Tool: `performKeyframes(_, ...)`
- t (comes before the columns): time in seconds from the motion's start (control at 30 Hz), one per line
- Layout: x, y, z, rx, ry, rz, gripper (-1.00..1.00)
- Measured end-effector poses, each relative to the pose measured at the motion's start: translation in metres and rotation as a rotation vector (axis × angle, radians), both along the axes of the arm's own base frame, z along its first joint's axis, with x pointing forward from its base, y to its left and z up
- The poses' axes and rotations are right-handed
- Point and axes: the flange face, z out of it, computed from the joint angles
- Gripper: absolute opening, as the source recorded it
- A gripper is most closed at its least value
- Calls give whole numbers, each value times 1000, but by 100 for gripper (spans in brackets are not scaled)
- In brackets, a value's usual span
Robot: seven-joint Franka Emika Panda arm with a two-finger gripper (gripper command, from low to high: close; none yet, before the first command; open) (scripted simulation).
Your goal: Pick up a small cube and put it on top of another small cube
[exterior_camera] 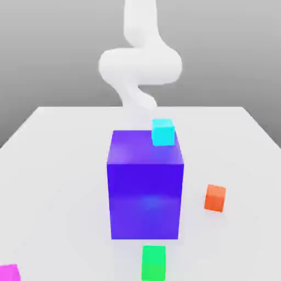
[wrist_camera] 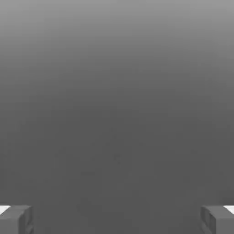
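Four small cubes are in the exterior view. A cyan cube (exterior_camera: 163, 132) appears to rest on the top of a large blue-purple cube (exterior_camera: 145, 189), near its far right corner. An orange cube (exterior_camera: 215, 197) lies on the table to the exterior view's right. A green cube (exterior_camera: 153, 262) sits at the front, and a magenta cube (exterior_camera: 9, 273) at the front left corner. In the hand view my gripper (wrist_camera: 117, 219) is open, its grey fingertips (wrist_camera: 17, 218) wide apart with nothing between them, facing a plain grey background.
The white arm (exterior_camera: 140, 66) curls up behind the large blue-purple cube, which stands mid-table as the tallest obstacle. The white table (exterior_camera: 60, 164) spreads out to both sides of it.
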Motion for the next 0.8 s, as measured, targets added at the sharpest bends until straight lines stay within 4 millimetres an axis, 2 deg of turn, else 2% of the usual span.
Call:
performKeyframes(0.2,70,-39,-69,71,131,-236,0)
performKeyframes(0.4,122,-90,-150,152,247,-464,0)
performKeyframes(0.6,150,-150,-243,246,353,-700,0)
performKeyframes(0.67,154,-173,-275,281,386,-783,0)
performKeyframes(0.8,159,-203,-343,351,453,-923,0)
